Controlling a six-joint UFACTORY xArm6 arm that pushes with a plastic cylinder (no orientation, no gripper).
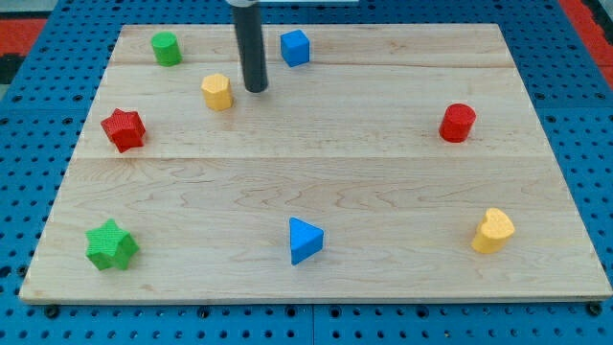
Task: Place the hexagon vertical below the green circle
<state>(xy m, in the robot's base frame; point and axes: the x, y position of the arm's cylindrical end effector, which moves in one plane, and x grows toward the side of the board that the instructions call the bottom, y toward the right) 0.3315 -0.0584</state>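
A yellow hexagon block [217, 91] lies near the view's top left of the wooden board [316, 278]. A green circle block [166, 48] sits further up and to the left, near the board's top left corner. My tip [255, 89] rests on the board just to the right of the yellow hexagon, with a small gap between them. The dark rod rises from the tip to the view's top edge.
A blue cube [295, 47] sits right of the rod. A red star [124, 129] is at the left, a green star [111, 245] at the bottom left, a blue triangle [305, 240] at the bottom middle, a yellow heart [492, 231] at the bottom right, a red cylinder [458, 123] at the right.
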